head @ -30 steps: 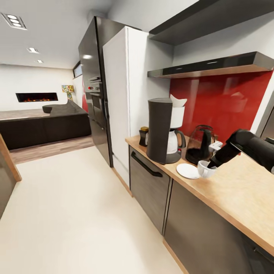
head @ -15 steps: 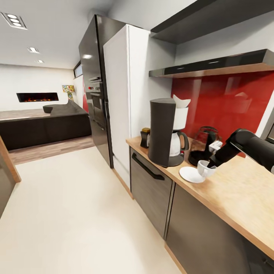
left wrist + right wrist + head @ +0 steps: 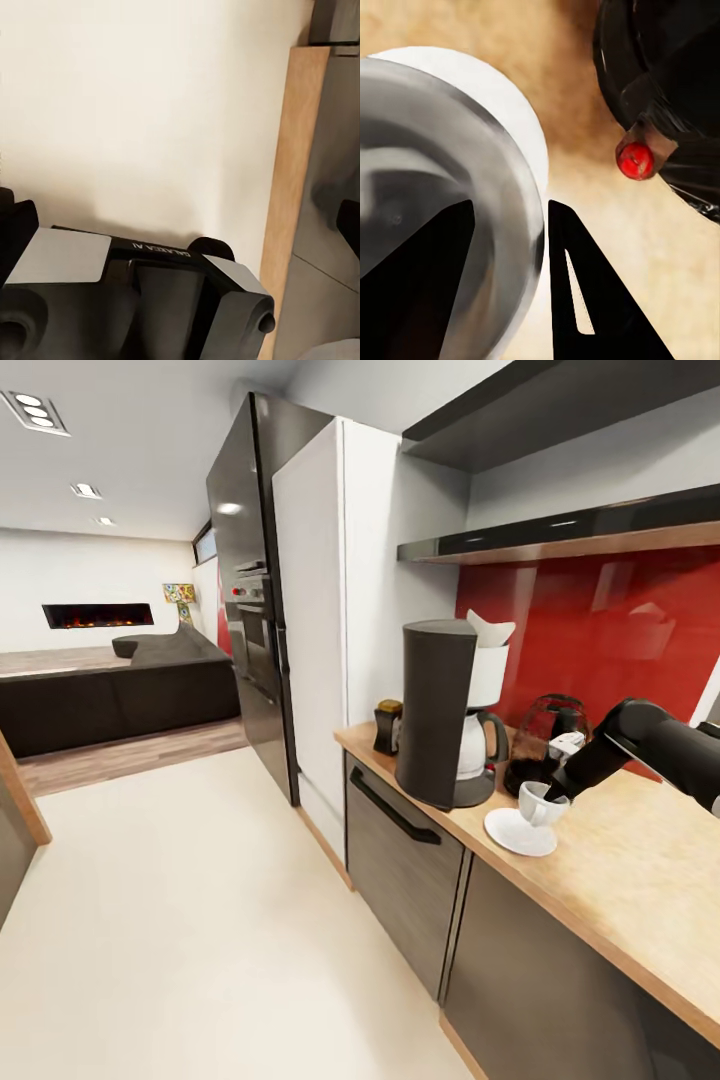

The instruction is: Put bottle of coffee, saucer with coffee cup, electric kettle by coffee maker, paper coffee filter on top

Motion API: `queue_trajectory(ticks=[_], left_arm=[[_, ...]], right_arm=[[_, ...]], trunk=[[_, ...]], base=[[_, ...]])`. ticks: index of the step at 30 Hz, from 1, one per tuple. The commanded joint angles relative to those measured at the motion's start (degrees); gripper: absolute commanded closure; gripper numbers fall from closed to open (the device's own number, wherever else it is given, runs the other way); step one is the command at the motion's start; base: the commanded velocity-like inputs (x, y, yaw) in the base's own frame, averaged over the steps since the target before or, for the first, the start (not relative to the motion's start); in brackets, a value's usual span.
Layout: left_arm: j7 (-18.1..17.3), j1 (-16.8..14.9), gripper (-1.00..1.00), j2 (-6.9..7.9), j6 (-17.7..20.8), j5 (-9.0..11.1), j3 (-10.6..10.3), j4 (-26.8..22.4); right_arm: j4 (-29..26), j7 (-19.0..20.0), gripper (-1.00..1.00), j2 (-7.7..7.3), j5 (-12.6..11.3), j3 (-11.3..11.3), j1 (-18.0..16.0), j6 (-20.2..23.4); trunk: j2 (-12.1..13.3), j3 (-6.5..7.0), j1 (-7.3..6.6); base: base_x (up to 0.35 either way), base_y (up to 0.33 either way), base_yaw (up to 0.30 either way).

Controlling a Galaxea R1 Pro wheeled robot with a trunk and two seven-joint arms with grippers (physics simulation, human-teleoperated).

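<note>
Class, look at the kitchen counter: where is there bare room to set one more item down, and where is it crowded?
Bare wood lies on the countertop toward the near end, past the saucer, under the right arm. It is crowded at the far end: bottle of coffee, coffee maker, electric kettle and coffee cup, held by the right gripper.

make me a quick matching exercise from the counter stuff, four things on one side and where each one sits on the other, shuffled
Things:
1. cup
2. paper filter
3. coffee bottle
4. kettle

Places:
A. on top of the coffee maker
B. at the counter's end next to the tall white cabinet
C. in the jaws of the right gripper, over the saucer
D. against the red wall panel, behind the saucer

Pairs: 1-C, 2-A, 3-B, 4-D
</note>
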Motion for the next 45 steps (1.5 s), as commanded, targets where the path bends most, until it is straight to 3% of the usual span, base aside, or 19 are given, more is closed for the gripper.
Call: queue_trajectory(ticks=[1, 45], left_arm=[[-0.1, 0.0, -1.0, 0.02, 0.4, 0.6, -0.4, 0.0], [-0.1, 0.0, -1.0, 0.02, 0.4, 0.6, -0.5, 0.0]], right_arm=[[-0.1, -0.2, 1.0, -0.07, -0.6, 0.3, -0.1, 0.4], [0.6, -0.4, 1.0, 0.01, -0.7, 0.8, 0.7, 0.1]], trunk=[[0.0, -0.07, 0.02], [0.0, -0.07, 0.02]], base=[[0.184, 0.096, 0.0], [0.017, 0.012, 0.0]])
